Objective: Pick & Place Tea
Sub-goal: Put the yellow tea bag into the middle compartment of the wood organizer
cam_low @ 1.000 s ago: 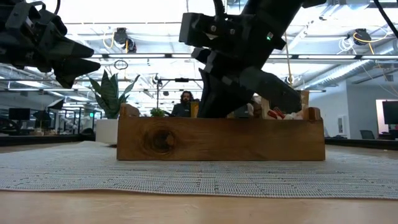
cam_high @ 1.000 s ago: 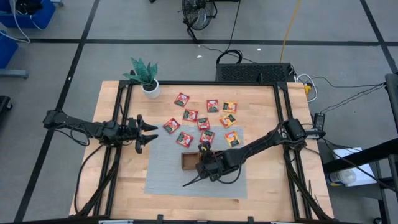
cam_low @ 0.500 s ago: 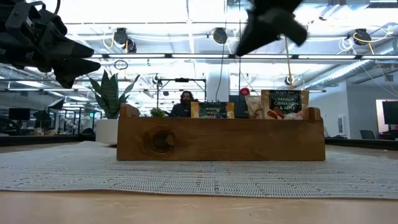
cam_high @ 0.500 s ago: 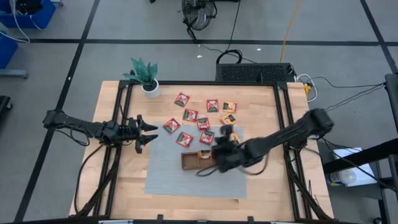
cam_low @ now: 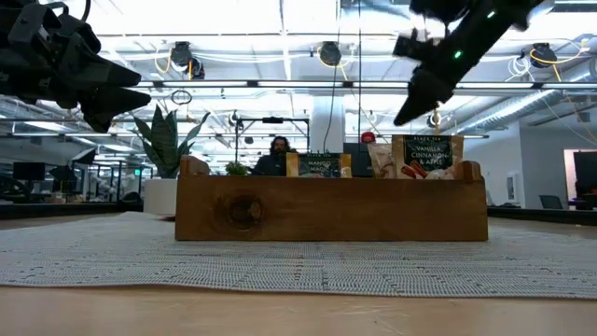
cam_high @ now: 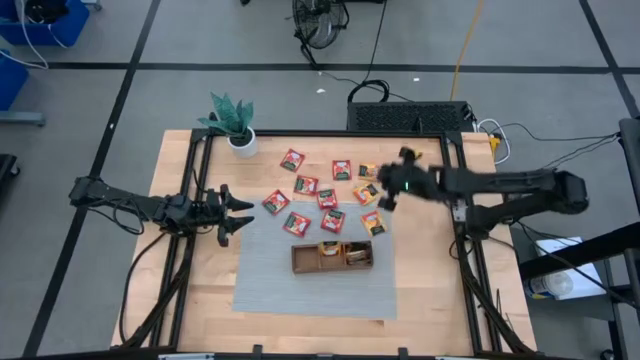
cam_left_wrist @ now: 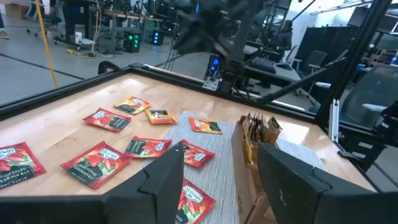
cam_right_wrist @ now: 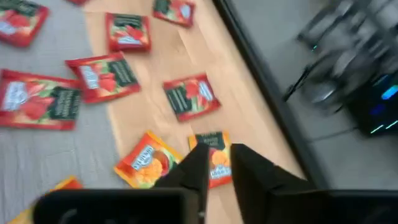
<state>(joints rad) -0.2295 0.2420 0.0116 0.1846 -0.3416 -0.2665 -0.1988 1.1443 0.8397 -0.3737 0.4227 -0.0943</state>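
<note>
From above, the table (cam_high: 200, 300) carries a grey mat (cam_high: 262, 280) with the wooden tray (cam_high: 331, 267) on it, a few sachets standing inside. The loose tea sachets (cam_high: 327, 198) lie flat beyond the tray, spread across the mat's far edge and the bare wood. The right gripper (cam_high: 385, 188) hangs over the sachets at the right end of that spread. The left gripper (cam_high: 240, 214) waits over the table's left part, its fingers spread and nothing between them. A potted plant (cam_high: 233, 124) stands at the far left corner.

At table height, the tray hides the loose sachets, but the packets upright in it can be read: one says "VANILLA CINNAMON & APPLE" (cam_low: 426, 156), another dark one seems to read "MANGO" (cam_low: 319, 165). The right gripper (cam_low: 410, 110) shows high above the tray, and a person sits far back in the room.

The left wrist view looks past that arm's parted fingers (cam_left_wrist: 163, 180) at red sachets on wood and mat; the brand print on the nearer ones is large enough to read.

The right wrist view looks down on red and orange sachets; its fingers (cam_right_wrist: 198, 171) stand a narrow slit apart, gripping nothing, above an orange sachet (cam_right_wrist: 214, 152).
</note>
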